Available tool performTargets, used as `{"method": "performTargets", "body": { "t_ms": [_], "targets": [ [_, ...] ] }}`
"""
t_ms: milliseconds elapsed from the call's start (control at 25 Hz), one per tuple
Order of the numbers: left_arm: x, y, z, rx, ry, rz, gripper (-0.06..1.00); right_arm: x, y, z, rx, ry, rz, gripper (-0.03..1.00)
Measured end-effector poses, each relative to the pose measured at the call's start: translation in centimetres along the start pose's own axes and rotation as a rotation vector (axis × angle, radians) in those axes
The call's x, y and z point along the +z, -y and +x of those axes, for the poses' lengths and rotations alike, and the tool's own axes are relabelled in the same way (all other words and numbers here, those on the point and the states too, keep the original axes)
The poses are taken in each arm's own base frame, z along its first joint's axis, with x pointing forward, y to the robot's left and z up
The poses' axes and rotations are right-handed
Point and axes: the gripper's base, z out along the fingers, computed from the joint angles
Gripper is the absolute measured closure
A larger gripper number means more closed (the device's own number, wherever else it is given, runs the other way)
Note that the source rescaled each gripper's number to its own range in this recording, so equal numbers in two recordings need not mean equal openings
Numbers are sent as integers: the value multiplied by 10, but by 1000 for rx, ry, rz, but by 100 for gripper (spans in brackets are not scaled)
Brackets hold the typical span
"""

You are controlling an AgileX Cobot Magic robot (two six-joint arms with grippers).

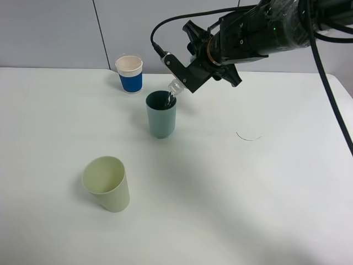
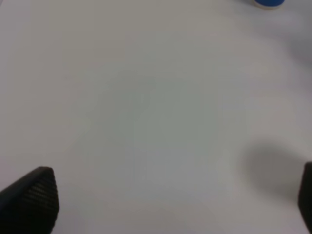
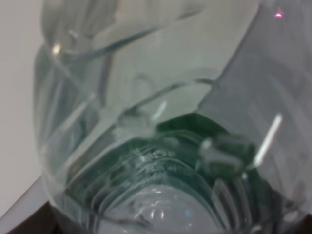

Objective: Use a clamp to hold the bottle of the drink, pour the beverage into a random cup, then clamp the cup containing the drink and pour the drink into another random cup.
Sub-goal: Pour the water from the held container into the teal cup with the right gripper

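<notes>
- Over the teal cup (image 1: 161, 114), at the back of the worktop (image 1: 265, 193), the bottle (image 1: 173, 89) is tipped with its mouth at the cup's rim.
- Its long axis slants from the R end effector (image 1: 183, 80) down to the cup; that end effector is clamped tight on it.
- L end effector (image 2: 175, 200) is wide open and holds nothing.
- Pale yellow-green cup (image 1: 107, 183) stands well apart, front-left; L arm prob. nearer.
- Hidden: most of the bottle. Can't tell the water level; R wrist view is just blurry plastic.
</notes>
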Motion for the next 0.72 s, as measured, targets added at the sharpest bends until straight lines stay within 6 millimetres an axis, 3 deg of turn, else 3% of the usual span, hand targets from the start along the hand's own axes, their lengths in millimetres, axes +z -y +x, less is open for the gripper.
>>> {"method": "performTargets", "body": {
  "t_ms": [720],
  "targets": [
    [0, 0, 0, 0, 0, 0, -6, 0, 2, 1, -5, -3, 7, 96]
  ]
}}
